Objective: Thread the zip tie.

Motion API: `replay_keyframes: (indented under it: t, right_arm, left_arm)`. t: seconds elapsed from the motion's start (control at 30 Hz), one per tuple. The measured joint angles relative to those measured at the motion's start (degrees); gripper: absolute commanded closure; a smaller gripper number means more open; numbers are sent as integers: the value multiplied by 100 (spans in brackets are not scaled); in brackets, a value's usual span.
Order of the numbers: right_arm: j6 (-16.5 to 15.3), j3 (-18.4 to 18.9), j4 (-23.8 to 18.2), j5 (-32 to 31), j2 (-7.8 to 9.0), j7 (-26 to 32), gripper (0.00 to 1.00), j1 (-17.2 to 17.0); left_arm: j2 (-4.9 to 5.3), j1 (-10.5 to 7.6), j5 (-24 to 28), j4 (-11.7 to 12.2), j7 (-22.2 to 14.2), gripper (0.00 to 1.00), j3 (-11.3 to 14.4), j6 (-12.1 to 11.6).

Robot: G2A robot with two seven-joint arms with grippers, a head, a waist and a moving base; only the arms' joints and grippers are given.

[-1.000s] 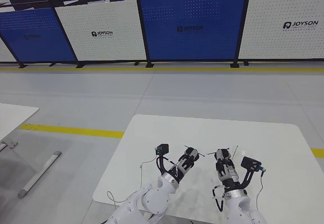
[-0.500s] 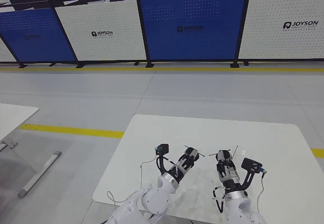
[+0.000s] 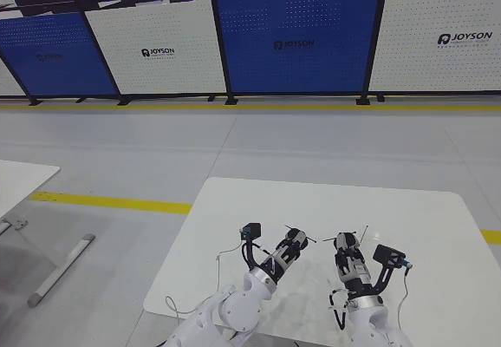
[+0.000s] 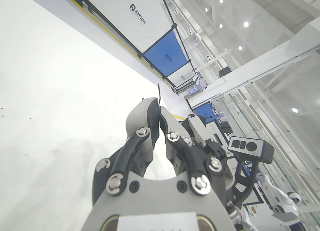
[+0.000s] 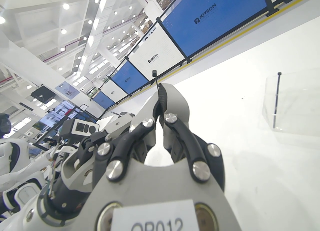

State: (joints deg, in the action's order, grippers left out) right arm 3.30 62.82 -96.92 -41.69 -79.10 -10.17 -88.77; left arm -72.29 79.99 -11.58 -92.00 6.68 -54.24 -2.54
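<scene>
Near the middle of the counter (image 3: 320,199), the left hand (image 4: 159,114) clamps the zip tie (image 4: 158,92) by its tail and the right hand (image 5: 160,97) just below its head (image 5: 154,72); we judge alignment in hand, the tail next needing the head's slot.

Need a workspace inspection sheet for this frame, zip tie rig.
Surface: white table, both arms over its near half.
Job's things: black tie tail sticks out of left gripper; tie head sticks out of right gripper; whether they are one tie, cannot tell.
Clutter: clear box on table, spare tie inside.
Grippers: left shut on tail, right shut below head, apart from each other.
Cables: thin leads along wrists.
Surroundings: blue and white panels, yellow floor line, second table.
</scene>
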Motion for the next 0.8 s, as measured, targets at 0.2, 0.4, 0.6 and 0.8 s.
replay_keyframes:
  t: [0.2, 0.4, 0.6, 0.8]
  right_arm:
    - [-10, -26, 12, -9, -12, 191, 100, 48]
    - [-35, -22, 21, -12, -13, 190, 100, 51]
    - [-86, -6, 4, 37, -18, 192, 100, 43]
    - [-154, 13, -8, 13, -22, 230, 100, 39]
  left_arm:
    - [0, 0, 0, 0, 0, 100, 0, 0]
    - [0, 0, 0, 0, 0, 100, 0, 0]
    - [0, 0, 0, 0, 0, 100, 0, 0]
    - [0, 0, 0, 0, 0, 100, 0, 0]
